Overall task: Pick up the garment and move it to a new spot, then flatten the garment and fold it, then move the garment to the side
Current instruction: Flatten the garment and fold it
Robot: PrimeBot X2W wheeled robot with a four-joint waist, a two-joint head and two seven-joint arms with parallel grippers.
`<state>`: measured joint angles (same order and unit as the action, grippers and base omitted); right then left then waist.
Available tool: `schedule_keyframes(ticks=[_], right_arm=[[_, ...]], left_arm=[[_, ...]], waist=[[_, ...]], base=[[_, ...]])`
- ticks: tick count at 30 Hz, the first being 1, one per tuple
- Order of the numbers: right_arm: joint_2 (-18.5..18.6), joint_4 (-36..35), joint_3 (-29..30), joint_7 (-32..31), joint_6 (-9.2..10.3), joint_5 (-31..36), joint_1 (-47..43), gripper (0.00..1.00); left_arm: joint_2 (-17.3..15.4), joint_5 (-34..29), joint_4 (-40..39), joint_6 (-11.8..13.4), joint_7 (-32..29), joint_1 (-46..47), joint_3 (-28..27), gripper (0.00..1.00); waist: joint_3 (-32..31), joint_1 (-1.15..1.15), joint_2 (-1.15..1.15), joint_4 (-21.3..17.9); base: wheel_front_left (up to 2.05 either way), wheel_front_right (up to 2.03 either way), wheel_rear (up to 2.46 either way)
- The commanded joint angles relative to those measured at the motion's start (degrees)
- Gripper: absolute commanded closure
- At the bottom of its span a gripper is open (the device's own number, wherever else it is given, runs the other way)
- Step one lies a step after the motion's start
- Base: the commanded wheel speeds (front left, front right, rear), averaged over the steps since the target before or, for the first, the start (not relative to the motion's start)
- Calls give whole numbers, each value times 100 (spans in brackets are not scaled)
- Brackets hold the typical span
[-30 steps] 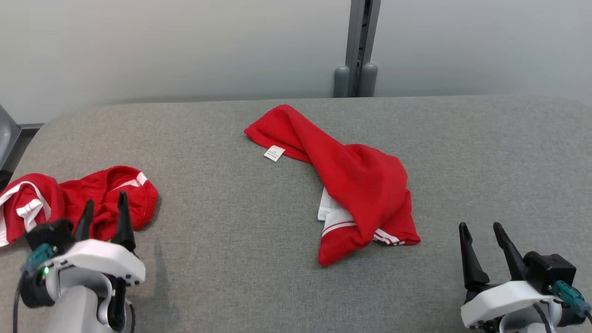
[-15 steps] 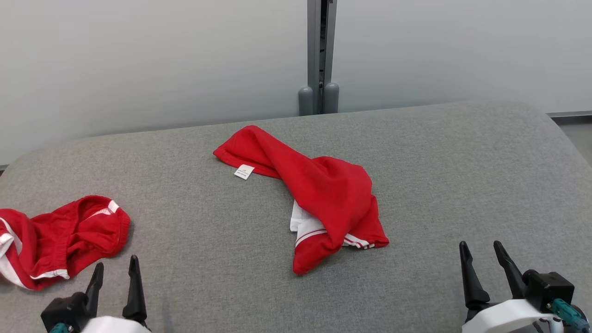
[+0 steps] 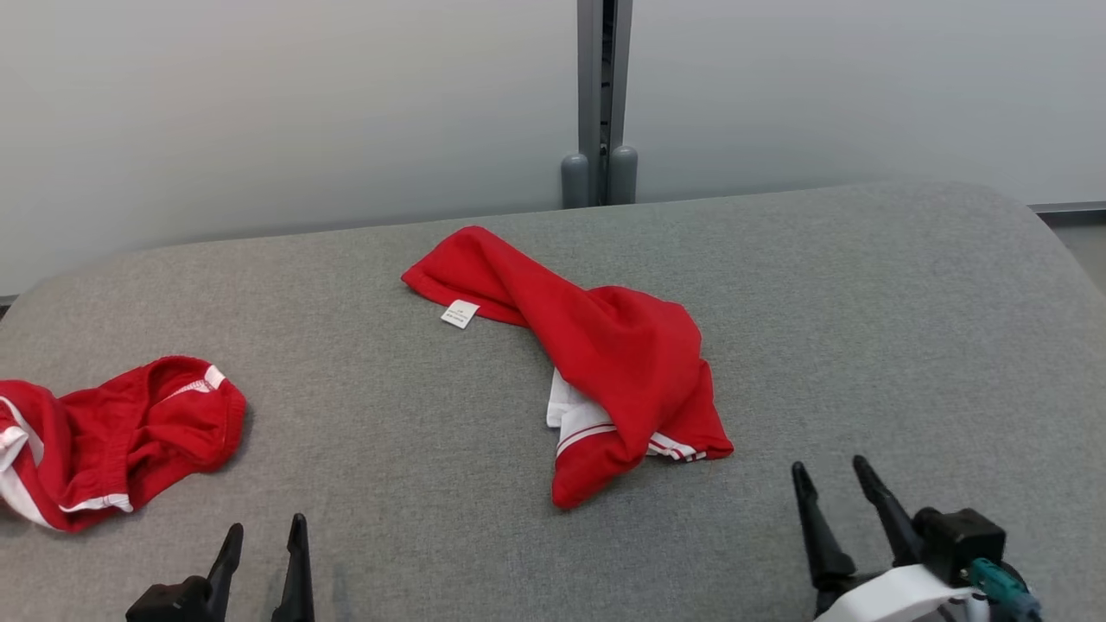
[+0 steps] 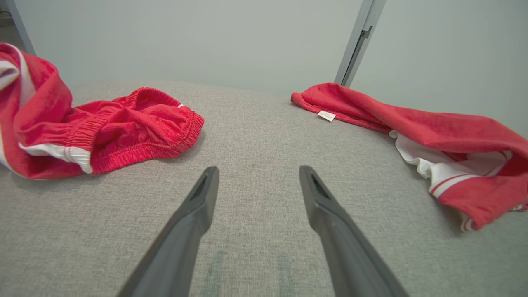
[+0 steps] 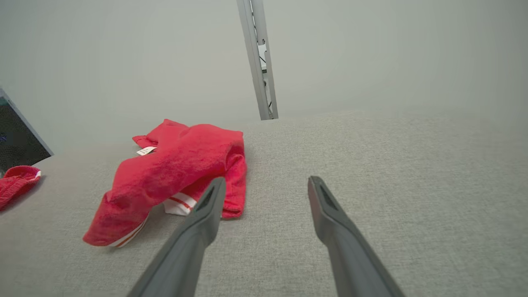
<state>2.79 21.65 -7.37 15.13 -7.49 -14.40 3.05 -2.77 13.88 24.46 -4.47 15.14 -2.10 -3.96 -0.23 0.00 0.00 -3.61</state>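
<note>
A crumpled red garment (image 3: 605, 354) with white striped trim and a small white label (image 3: 459, 314) lies in a heap at the middle of the grey padded table (image 3: 864, 302). It also lies to the right in the left wrist view (image 4: 433, 132) and to the left in the right wrist view (image 5: 177, 169). My left gripper (image 3: 263, 540) stands open at the bottom left, well short of that garment. My right gripper (image 3: 831, 488) is open at the lower right, a little right of the heap, holding nothing.
A second red garment (image 3: 112, 436) with white trim lies bunched at the table's left edge, close to my left gripper (image 4: 258, 175). A grey post (image 3: 600, 95) rises behind the table against a pale wall. The table's right half is bare cloth.
The head camera swung right, shifting the whole scene left. My left gripper dropped low in the view and moved right; my right gripper moved left toward the middle garment. Both garments lie unmoved.
</note>
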Motion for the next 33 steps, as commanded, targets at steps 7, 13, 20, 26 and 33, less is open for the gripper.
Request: schedule_keyframes(ticks=[7, 13, 20, 26, 33], right_arm=[[34, 176, -1001, 3, -1, -380, 416, 0], [39, 567, -1451, 2, -1, -772, 948, 0], [39, 1261, -1810, 3, -1, -1018, 1571, 0], [33, 1231, -1892, 2, -1, -1129, 1877, 100], [25, 504, -2167, 3, -1, -1268, 2158, 100]], left_arm=[[-24, 105, 39, 24, 1, 172, 351, 0], [-25, 168, 106, -19, 1, 304, 505, 0], [-22, 276, 103, 35, 1, 465, 614, 0], [-21, 299, 72, 57, 1, 547, 632, 0], [-21, 318, 142, 16, 1, 463, 620, 0]], waist=[[256, 0, 0, 398], [532, 0, 0, 721], [784, 0, 0, 989], [841, 0, 0, 1067], [635, 0, 0, 990]], base=[[0, 0, 0], [0, 0, 0], [0, 0, 0], [0, 0, 0], [0, 0, 0]])
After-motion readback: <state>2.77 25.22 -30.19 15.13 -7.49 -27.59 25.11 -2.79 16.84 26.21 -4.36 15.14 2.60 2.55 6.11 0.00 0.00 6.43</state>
